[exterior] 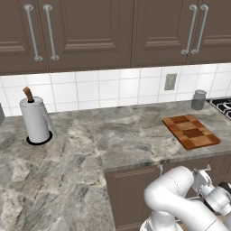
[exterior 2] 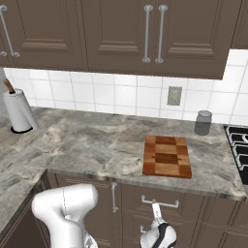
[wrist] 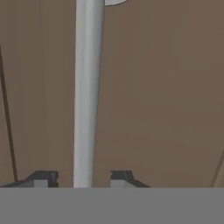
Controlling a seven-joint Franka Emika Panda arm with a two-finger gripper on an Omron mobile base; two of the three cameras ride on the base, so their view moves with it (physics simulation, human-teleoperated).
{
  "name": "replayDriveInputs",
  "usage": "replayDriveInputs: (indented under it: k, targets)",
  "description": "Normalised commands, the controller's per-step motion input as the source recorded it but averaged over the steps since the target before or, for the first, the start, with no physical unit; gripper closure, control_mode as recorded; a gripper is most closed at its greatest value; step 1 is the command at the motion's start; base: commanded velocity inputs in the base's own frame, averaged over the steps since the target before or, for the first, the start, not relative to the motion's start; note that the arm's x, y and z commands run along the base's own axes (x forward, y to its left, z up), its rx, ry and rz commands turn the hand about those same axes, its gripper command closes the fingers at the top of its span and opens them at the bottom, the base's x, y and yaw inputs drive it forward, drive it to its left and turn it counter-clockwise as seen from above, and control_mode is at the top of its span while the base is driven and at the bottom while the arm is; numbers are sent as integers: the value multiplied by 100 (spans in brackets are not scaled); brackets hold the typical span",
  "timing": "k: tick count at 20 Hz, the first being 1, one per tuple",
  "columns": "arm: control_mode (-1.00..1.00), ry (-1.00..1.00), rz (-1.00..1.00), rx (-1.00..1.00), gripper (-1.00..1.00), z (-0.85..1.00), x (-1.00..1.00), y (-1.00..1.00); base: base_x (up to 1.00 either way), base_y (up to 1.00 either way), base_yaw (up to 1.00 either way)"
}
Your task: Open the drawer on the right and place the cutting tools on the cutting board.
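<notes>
The checkered wooden cutting board [exterior: 191, 131] [exterior 2: 166, 156] lies bare on the marble counter at the right. Below it the dark-brown drawer [exterior 2: 186, 198] is shut, and its metal bar handle [exterior 2: 160, 202] [wrist: 89, 87] sticks out from the brown front [wrist: 166, 96]. My gripper [exterior 2: 156, 210] [exterior: 204, 176] [wrist: 83, 178] is low at that front. It is open, with one fingertip [wrist: 43, 178] on each side of the bar and a small gap to each. The cutting tools are hidden.
A paper towel roll [exterior: 35, 119] [exterior 2: 18, 111] stands at the back left of the counter. A grey canister [exterior: 198, 99] [exterior 2: 203, 122] stands behind the board, beside the stove [exterior: 223, 106] [exterior 2: 240, 150]. A cabinet door handle [exterior 2: 114, 196] hangs left of the drawer.
</notes>
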Motion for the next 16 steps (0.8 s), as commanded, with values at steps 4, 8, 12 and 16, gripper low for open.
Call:
replayDriveInputs:
  k: [4, 8, 12, 16]
  targets:
    - [-100, 0, 0, 0, -100, -19, 4, -18, 0, 0, 0]
    - [-100, 0, 0, 0, -100, -9, 14, -9, 0, 0, 0]
    - [-100, 0, 0, 0, -100, 0, 28, -1, 0, 0, 0]
    - [-100, 3, 0, 0, -100, 0, 41, 0, 0, 0, 0]
